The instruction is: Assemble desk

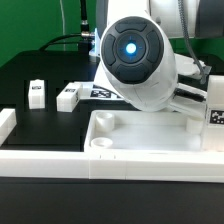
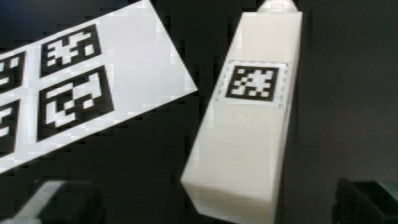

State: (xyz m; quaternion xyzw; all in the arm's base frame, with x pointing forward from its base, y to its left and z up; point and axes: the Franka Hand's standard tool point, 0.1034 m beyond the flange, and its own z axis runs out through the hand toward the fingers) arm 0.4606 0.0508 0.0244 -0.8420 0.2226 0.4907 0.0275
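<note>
In the wrist view a white square leg with a black-white tag lies on the black table, beside the marker board. My gripper is open. Its dark fingers stand apart on either side of the leg's near end without touching it. In the exterior view the white tray-like tabletop lies at the front, with a round socket in its corner. Two more legs lie at the exterior view's left, and another tagged leg is at its right. The arm's body hides the gripper there.
The long white border wall runs along the front and turns up at the exterior view's left. The marker board lies behind the arm. Black cables hang at the back.
</note>
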